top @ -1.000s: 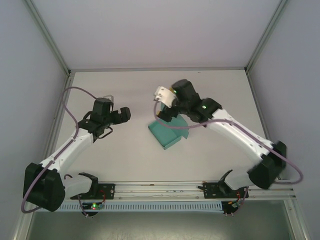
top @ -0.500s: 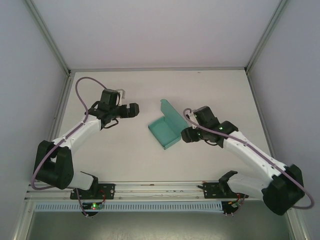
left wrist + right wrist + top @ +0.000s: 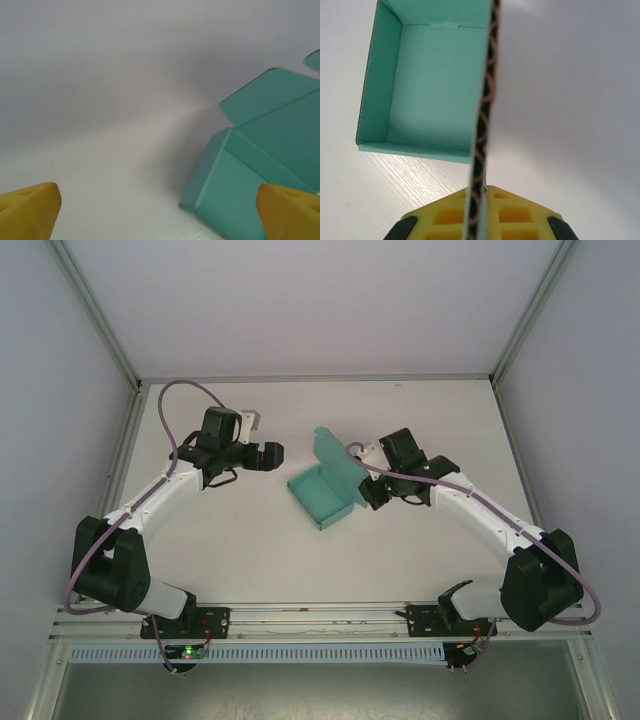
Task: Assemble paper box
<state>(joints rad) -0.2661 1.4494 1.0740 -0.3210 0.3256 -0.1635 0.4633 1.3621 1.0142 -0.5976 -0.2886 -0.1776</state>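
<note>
The left gripper hovers left of the centre of the worktop, jaws spread wide and holding nothing. Its wrist view shows the yellow fingertips far apart at the bottom corners, with the box's nearest corner ahead of them and off to the right. It points at the box without touching it. This looks like a waiting stance, ready to brace the left side or take a wall when needed.

The paper box lies at the centre of the worktop, turned at an angle to its edges. It is a shallow teal tray, open upward with its walls already raised. A lid panel stands up along its right-hand long side.

The right gripper sits just right of the box, clenched on the near end of that standing panel. In its wrist view the card's brown corrugated edge rises straight out of the closed yellow pads, with the tray's inside to the left. Pinching the panel by its end gives leverage about the fold line, probably to swing the lid over the tray. The tray rests loose on the worktop, so it may slide.
</note>
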